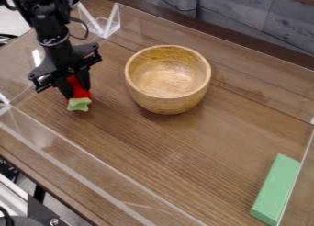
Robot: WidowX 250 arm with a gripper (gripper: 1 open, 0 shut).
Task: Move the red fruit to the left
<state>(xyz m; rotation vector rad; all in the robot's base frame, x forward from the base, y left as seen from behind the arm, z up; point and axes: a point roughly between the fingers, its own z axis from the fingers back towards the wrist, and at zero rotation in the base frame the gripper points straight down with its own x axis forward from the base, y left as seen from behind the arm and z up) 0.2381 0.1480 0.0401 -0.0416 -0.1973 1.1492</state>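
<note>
The red fruit (79, 92) is a small red strawberry with a green leafy end pointing down, at the left of the wooden table, left of the bowl. My black gripper (73, 85) points almost straight down and is shut on the strawberry's red part. The green end sits at or just above the tabletop; I cannot tell if it touches.
A round wooden bowl (168, 78) stands to the right of the fruit. A long flat green block (276, 190) lies at the front right. Clear plastic walls (73, 165) border the table along the front and the left.
</note>
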